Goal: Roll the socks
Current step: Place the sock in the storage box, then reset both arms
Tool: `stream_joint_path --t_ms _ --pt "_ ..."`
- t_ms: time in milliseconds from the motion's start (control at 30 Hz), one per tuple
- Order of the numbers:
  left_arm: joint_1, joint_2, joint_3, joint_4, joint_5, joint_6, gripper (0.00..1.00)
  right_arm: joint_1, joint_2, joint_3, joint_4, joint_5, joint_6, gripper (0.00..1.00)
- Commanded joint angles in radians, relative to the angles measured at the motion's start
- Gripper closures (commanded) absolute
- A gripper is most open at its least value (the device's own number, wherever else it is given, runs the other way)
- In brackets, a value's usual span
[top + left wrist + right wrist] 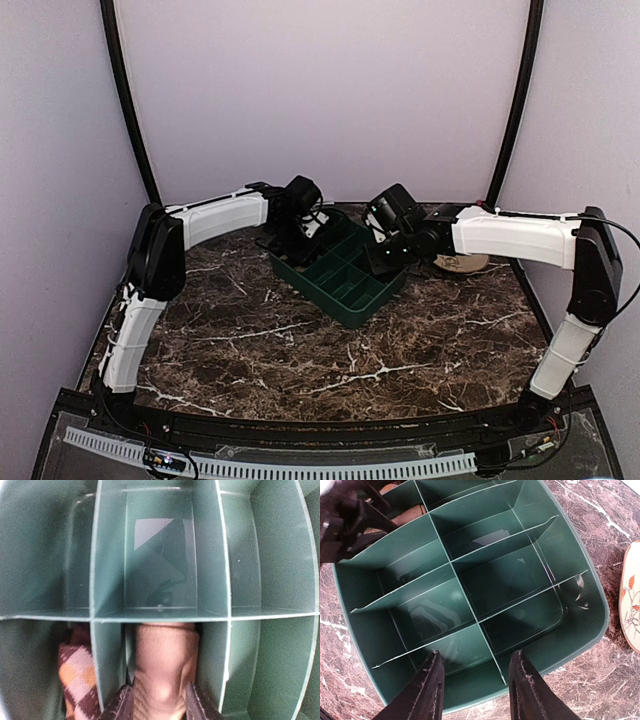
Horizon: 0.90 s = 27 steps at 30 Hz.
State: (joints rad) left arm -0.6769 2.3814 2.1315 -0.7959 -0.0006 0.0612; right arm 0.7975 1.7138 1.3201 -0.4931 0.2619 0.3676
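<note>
From the left wrist, shows the plain tan-brown sock [165, 650] as a plump, smooth bundle, creased at the middle and ribbed at the end nearest the lens; fills one compartment of the green compartment tray [45, 555] wall to wall; runs lengthwise from the left hand [159, 697] to the cross divider, blunt end against it. Shows beside it, past one thin divider, the argyle sock [77, 675], dark brown with tan and orange diamonds, crumpled low in the neighbouring compartment; cannot tell which way that one points. Has the left hand partly spread, one finger [121, 707] at either flank of the tan sock; cannot tell whether pressing or only alongside.

From the right wrist, shows the right hand [476, 655] partly spread with nothing between, hanging over one end rim of the tray; catches only a sliver of tan under the dark left hand at the opposite corner compartment; adds a cream flower-printed item [631, 595] on the brown marble desk [580, 690] just beside the tray.

From above, hides both socks under the arms; places the tray, turned diagonal, toward the desk's far edge, midway between left and right edges.
</note>
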Motion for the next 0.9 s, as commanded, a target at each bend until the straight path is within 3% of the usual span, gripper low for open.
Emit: stream_joint_path --t_ms 0,233,333,433,500,633,867 --pt "0.002 -0.129 0.015 -0.022 -0.001 -0.023 0.61 -0.007 -0.030 0.012 0.031 0.002 -0.005 0.59" --pt "0.001 -0.256 0.001 0.066 0.009 -0.046 0.61 -0.006 -0.031 0.022 0.039 0.020 -0.006 0.59" --pt "0.003 -0.347 -0.090 0.164 -0.048 -0.054 0.61 -0.007 -0.043 0.016 0.065 0.029 -0.011 0.59" --pt "0.016 -0.500 -0.315 0.347 -0.157 -0.083 0.57 -0.008 -0.074 -0.009 0.118 0.084 -0.021 0.58" --pt "0.038 -0.631 -0.567 0.512 -0.206 -0.116 0.52 -0.017 -0.099 -0.033 0.155 0.151 -0.024 0.56" --pt "0.102 -0.901 -0.931 0.775 -0.256 -0.160 0.45 -0.051 -0.184 -0.114 0.254 0.280 -0.026 0.51" --pt "0.122 -1.135 -1.251 0.941 -0.419 -0.149 0.41 -0.097 -0.412 -0.373 0.512 0.550 -0.088 0.37"
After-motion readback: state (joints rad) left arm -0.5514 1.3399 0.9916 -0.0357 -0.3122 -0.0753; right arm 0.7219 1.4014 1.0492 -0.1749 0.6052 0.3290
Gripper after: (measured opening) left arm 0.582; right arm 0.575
